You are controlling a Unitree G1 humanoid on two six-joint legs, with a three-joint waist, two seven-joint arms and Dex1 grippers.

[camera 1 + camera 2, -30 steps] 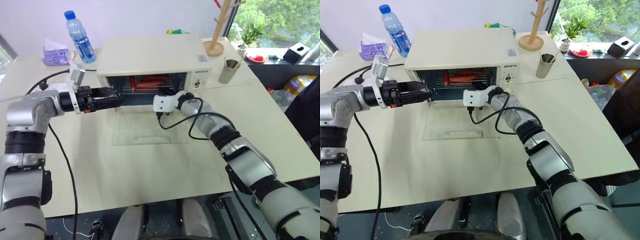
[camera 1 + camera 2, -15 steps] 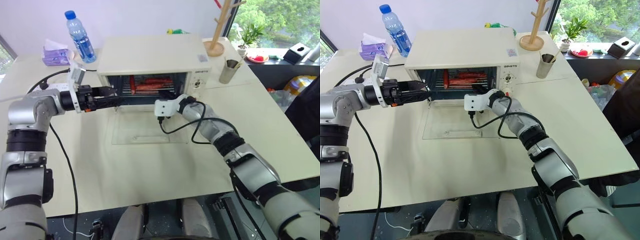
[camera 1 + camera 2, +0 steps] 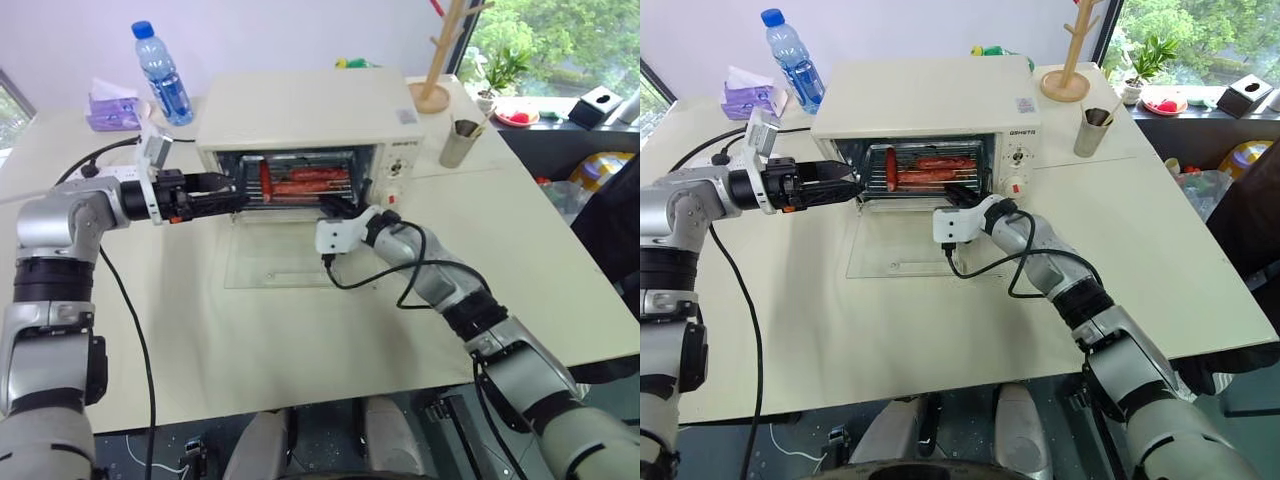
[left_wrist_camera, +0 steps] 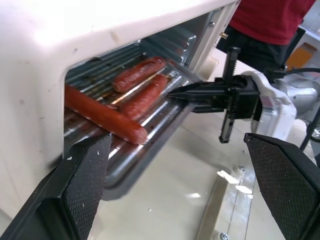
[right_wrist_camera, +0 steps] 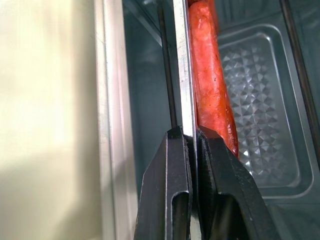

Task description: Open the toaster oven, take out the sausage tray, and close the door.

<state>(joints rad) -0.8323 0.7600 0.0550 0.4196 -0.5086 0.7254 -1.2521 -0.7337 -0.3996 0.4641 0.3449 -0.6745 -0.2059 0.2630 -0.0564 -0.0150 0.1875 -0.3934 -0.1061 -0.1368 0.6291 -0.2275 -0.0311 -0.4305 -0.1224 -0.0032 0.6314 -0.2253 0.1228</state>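
The sausage tray (image 3: 300, 186) sits partly drawn out of the toaster oven (image 3: 300, 125), its front edge projecting past the oven mouth while the rear remains inside the cavity. You can see three long red sausages (image 4: 131, 95) on its ridged base: one lies across the left part of the tray, and two lie side by side further right.

The right gripper (image 5: 191, 145) is clamped on the tray's thin front rim; in the right wrist view its two black fingers (image 5: 170, 190) are pressed tight against either side of the metal edge, with a sausage lying just beyond them. In the head views this gripper (image 3: 338, 204) meets the tray at the right part of its front edge.

The door (image 3: 292, 255) is fully open, lying flat on the table (image 3: 300, 330) in front of the oven, glass facing up and handle at the near end. The right wrist is above it.

The left gripper (image 3: 228, 192) points toward the left side of the oven opening. Its fingers (image 4: 82, 177) stand wide apart and hold nothing.

Note the surrounding items: a water bottle (image 3: 160, 73) and a purple tissue pack (image 3: 110, 108) behind the oven on the left, a metal cup (image 3: 458, 141) and a wooden stand (image 3: 438, 60) on the right.
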